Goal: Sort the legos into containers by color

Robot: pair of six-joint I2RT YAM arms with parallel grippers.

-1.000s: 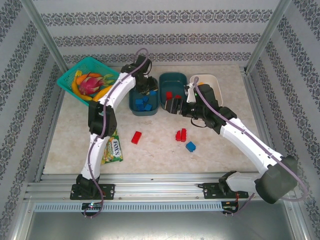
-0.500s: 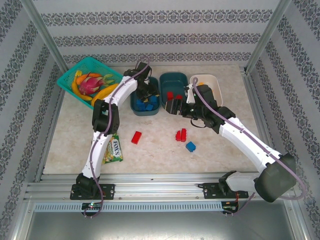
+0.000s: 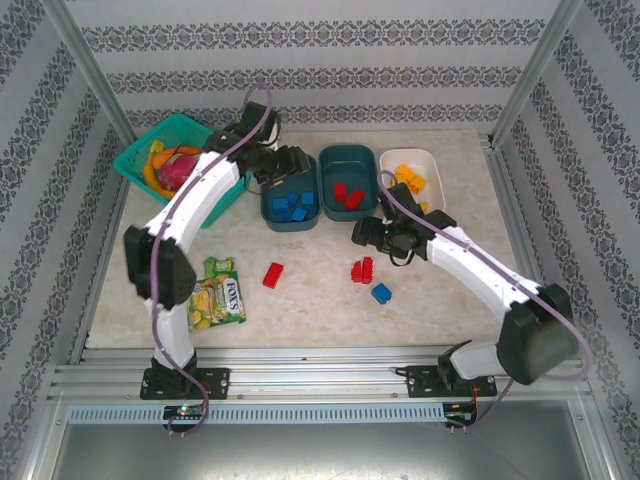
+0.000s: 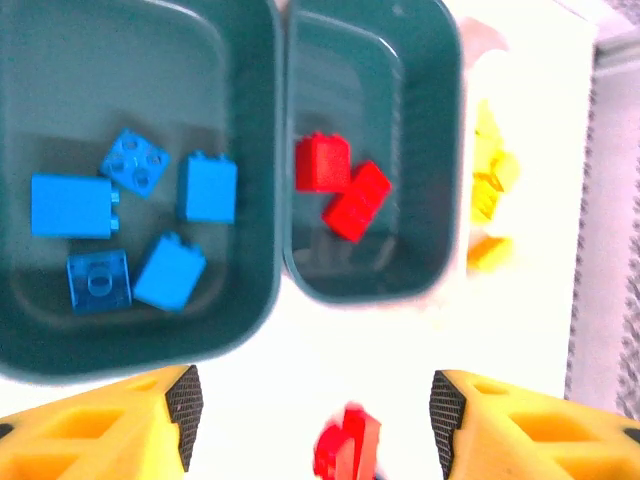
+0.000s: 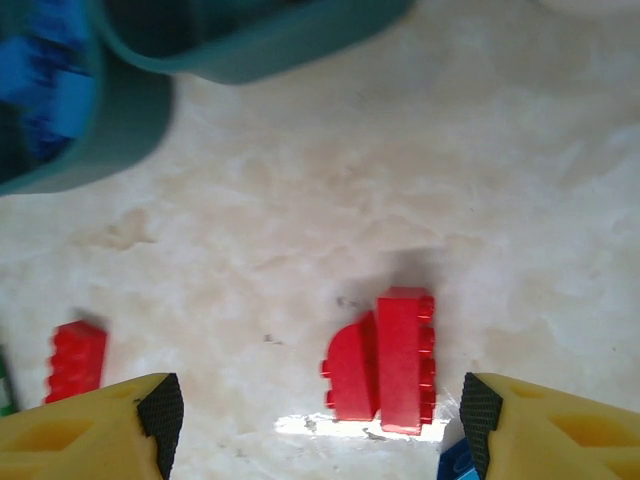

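Three containers stand in a row at the back. The left teal tub (image 3: pixel 291 198) (image 4: pixel 250 180) holds several blue legos (image 4: pixel 207 187). The middle teal tub (image 3: pixel 347 160) (image 4: pixel 440 150) holds two red ones (image 4: pixel 340 185), and the white tub (image 3: pixel 412 160) holds yellow ones (image 4: pixel 490 180). My left gripper (image 3: pixel 288 166) (image 4: pixel 315 415) hangs open and empty high over the front of the tubs. On the table lie a red brick (image 3: pixel 273 274) (image 5: pixel 77 360), a red pair (image 3: pixel 362 269) (image 5: pixel 385 360) and a blue brick (image 3: pixel 381 293). My right gripper (image 3: pixel 363 235) (image 5: pixel 320 420) is open just above the red pair.
A turquoise basket of fruit (image 3: pixel 135 160) stands at the back left. A green snack packet (image 3: pixel 218 292) lies near the left arm's base. Metal frame posts rise at both back corners.
The left gripper has opened over the blue tub and pulled up, its elbow swinging left. The right gripper has moved from the middle tub down and forward to above the red pair.
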